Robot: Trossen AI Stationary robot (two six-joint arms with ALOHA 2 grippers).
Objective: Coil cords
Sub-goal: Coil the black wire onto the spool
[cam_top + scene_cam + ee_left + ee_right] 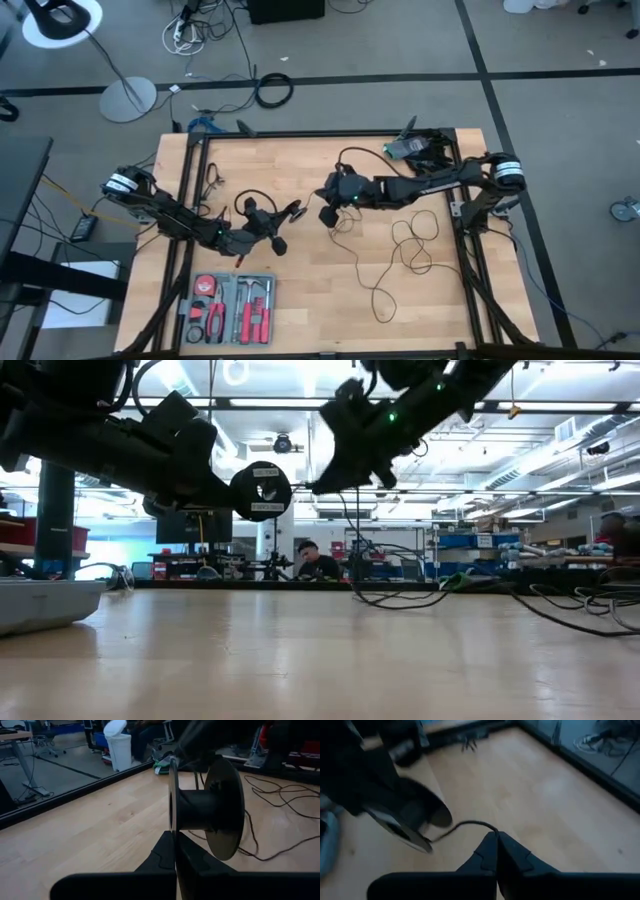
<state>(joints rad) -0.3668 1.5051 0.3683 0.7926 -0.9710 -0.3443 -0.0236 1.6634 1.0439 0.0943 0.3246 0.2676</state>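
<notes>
From table height, the left end effector (pixel 255 495) pinches a black spool (pixel 262 491) by one flange, well above the tabletop (pixel 320 660). Beside it, the right end effector (pixel 325 478) is pressed together on the black cord (pixel 400 598). From overhead, that cord trails away in loose loops (pixel 415 240) across the wood.

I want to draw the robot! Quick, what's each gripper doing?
Left gripper: closed, holding the round black spool by its rim.
Right gripper: closed on the thin black cord.
</notes>
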